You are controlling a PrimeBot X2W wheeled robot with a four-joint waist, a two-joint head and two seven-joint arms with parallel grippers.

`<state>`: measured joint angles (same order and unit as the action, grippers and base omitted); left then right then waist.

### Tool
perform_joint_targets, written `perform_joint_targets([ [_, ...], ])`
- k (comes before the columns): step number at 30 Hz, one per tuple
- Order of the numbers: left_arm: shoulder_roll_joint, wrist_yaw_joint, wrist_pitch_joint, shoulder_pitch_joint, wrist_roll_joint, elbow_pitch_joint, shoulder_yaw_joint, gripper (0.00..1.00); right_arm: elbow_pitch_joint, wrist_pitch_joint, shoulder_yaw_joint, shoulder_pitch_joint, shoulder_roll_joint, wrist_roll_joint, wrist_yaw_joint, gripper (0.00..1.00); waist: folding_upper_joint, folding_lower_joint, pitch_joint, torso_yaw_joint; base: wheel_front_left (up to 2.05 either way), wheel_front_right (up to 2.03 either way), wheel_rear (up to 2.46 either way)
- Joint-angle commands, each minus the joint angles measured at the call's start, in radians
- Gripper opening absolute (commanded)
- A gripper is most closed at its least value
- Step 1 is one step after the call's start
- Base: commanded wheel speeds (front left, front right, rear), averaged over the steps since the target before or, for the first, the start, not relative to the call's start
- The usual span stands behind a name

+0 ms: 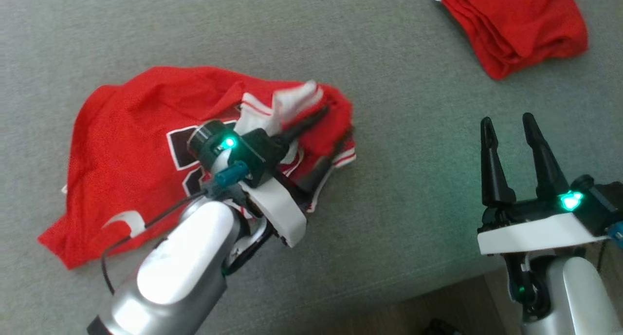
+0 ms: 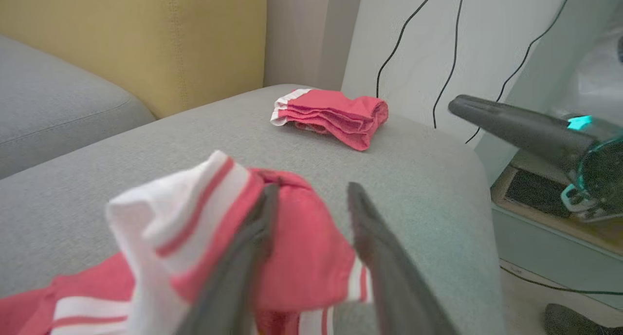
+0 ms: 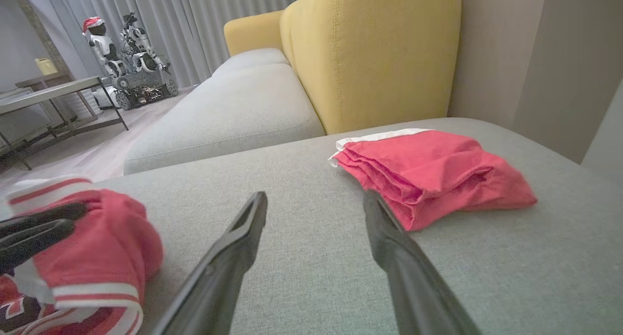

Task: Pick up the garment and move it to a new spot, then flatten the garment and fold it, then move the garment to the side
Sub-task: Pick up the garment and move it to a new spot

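**Red jersey bunched under a parted left gripper: snag and drag are the main risks**

Red mesh with white-and-red trim, the jersey (image 1: 146, 130) lies crumpled on the grey seat cushion (image 1: 413, 203). Its right-hand part is folded back over itself and a white hem (image 1: 297, 99) stands up in a peak.

The left gripper (image 2: 311, 191) hangs right over that peak with its jaws partly apart. In the left wrist view the cloth sits between and under them, and the hem leans against one finger (image 2: 246, 257). Nothing looks pinched, though contact at the hem cannot be ruled out. The right gripper (image 1: 507, 120) is wide open and holds nothing, hovering over bare cushion well apart from the jersey.

What could go wrong from here:

- **Snagging.** If the left arm lifts away at an angle, the open weave or the raised hem may catch on a finger and pull the jersey along, bunching it further.
- **Poor flattening.** The jersey is far from flat. Tugging at a single corner would likely slide the whole garment instead of spreading it, since the cushion fabric gives little hold.
- **Slipping off.** The jersey's near edge lies close to the front of the cushion, with floor (image 1: 438, 306) beyond. A pull toward the robot could spill it over.
- **Wrong target.** A folded red garment (image 1: 516, 23) of similar colour rests at the far corner. A careless reach by the right arm could disturb it.
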<state>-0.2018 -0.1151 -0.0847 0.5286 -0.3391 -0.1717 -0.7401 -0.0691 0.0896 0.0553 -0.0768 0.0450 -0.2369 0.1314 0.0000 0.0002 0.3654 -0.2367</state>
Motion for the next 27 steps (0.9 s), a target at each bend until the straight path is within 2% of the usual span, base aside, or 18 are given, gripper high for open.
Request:
perform_joint_targets([
  [1,0.001,-0.002,-0.011,0.033,-0.003,0.033,0.026,1.0,-0.028,0.012,0.018,-0.028,0.005,0.002,-0.001,1.0,0.0,-0.0002,-0.006,0.01,0.0,0.0,0.0],
  [5,0.005,0.007,-0.065,0.01,-0.024,0.035,0.038,1.0,-0.023,0.007,0.013,-0.032,0.005,0.016,-0.001,1.0,0.0,-0.0002,-0.028,0.05,0.0,0.0,0.0],
  [9,-0.003,0.062,-0.116,-0.031,-0.036,0.051,0.087,1.0,-0.028,-0.008,-0.001,-0.027,0.005,0.038,-0.001,1.0,0.0,-0.0002,-0.061,0.102,0.0,0.0,0.0],
  [12,-0.021,0.114,-0.141,-0.061,-0.04,0.061,0.14,1.0,-0.033,-0.024,-0.01,-0.022,0.005,0.057,-0.001,1.0,0.0,-0.0002,-0.081,0.142,0.0,0.0,0.0],
  [16,-0.054,0.162,-0.159,-0.102,-0.056,0.063,0.212,1.0,-0.04,-0.046,-0.018,-0.018,0.005,0.079,-0.001,1.0,0.0,-0.0002,-0.107,0.188,0.0,0.0,0.0],
  [21,-0.098,0.206,-0.172,-0.159,-0.075,0.058,0.308,1.0,-0.046,-0.069,-0.023,-0.008,0.005,0.099,-0.001,1.0,0.0,-0.0002,-0.14,0.231,0.0,0.0,0.0],
  [27,-0.134,0.237,-0.177,-0.252,-0.096,0.069,0.438,1.0,-0.048,-0.094,-0.028,0.015,0.005,0.121,-0.001,1.0,0.0,-0.0002,-0.177,0.276,0.0,0.0,0.0],
])
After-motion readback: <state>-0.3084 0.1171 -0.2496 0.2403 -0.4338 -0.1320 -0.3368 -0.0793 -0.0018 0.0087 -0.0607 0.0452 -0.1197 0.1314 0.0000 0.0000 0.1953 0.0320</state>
